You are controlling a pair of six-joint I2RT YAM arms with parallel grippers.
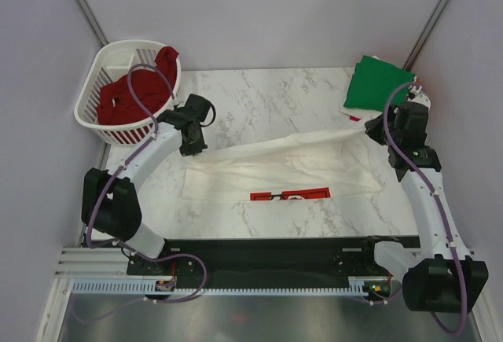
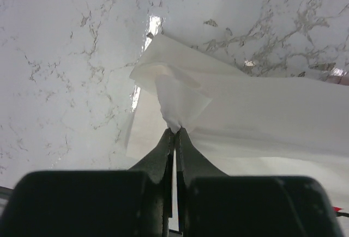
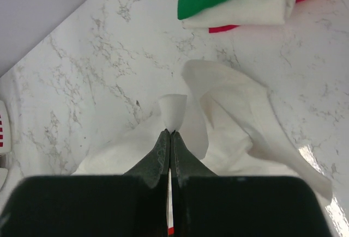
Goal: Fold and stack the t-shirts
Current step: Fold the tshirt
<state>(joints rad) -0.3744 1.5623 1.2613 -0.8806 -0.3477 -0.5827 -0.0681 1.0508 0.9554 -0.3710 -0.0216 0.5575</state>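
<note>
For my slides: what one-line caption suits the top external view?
Left claw and right claw pinch a white red-printed t-shirt by opposite ends over the marble table; folded green shirt far right.

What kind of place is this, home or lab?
Probably a robot lab cell: plain enclosure walls, marble-look table, left hand and right hand pinching a white t-shirt.

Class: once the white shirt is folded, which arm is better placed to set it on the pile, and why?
Probably right: the right tool, shut on the white t-shirt, sits beside the folded pile; the left tool holds the far end.
</note>
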